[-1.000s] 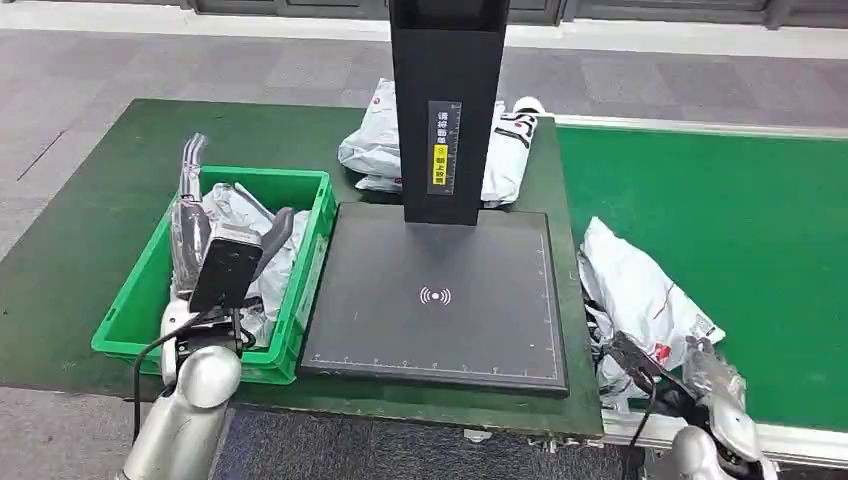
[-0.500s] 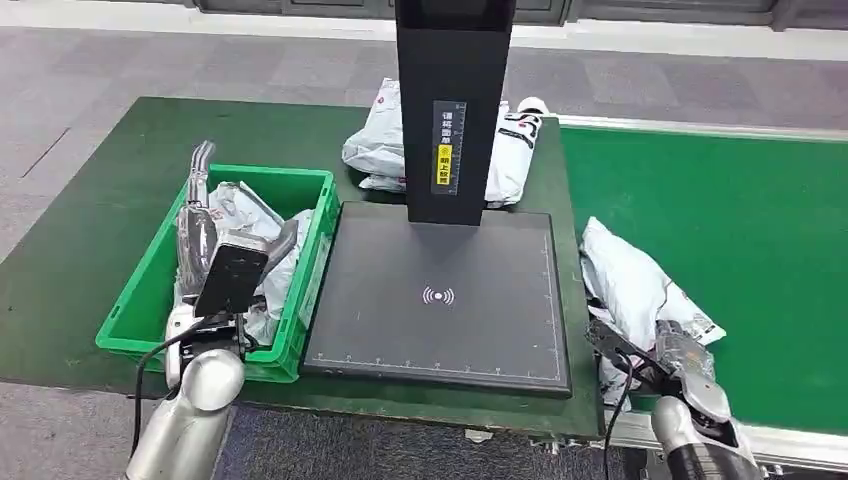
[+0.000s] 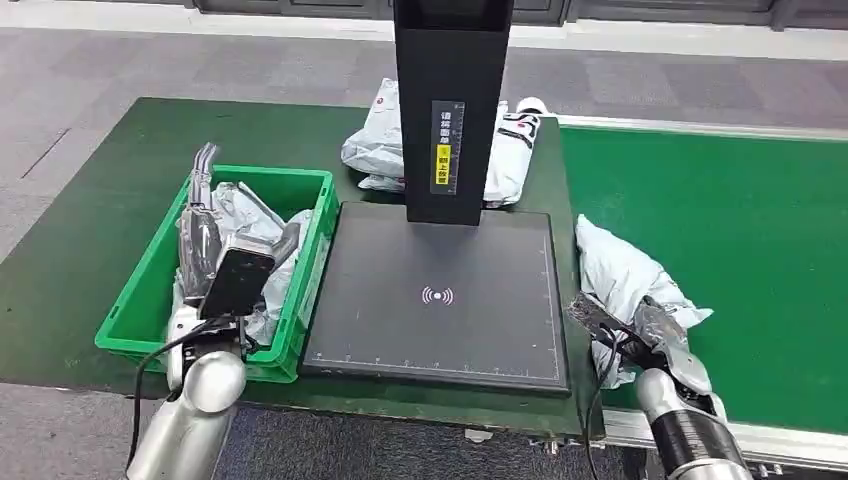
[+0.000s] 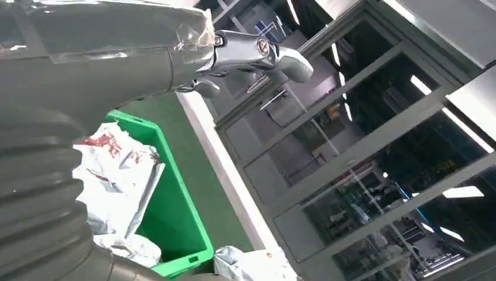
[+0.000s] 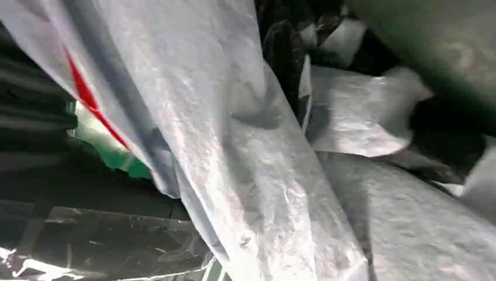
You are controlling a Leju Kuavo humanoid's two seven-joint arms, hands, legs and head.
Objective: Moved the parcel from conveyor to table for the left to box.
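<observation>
A crumpled white parcel [image 3: 620, 270] with red print lies on the green conveyor [image 3: 740, 220], against the table's right edge. My right hand [image 3: 650, 325] grips its near end, where the plastic bunches up around the fingers. In the right wrist view the parcel [image 5: 245, 146] presses close against the hand. My left hand [image 3: 200, 225] is raised over the green box [image 3: 135, 290], fingers stretched out and apart, holding nothing. In the left wrist view that hand [image 4: 117, 47] hovers above the box [image 4: 181, 216].
White parcels [image 3: 245, 215] lie in the green box. A black scanner plate [image 3: 440, 300] with a tall black column [image 3: 450, 100] takes up the table's middle. More parcels [image 3: 375, 145] lie behind the column. The green table [image 3: 90, 200] has bare room left of the box.
My right hand has moved forward and slightly down into the parcel's near end, and the parcel has bunched up and shifted slightly toward the table. The left hand stays over the box.
</observation>
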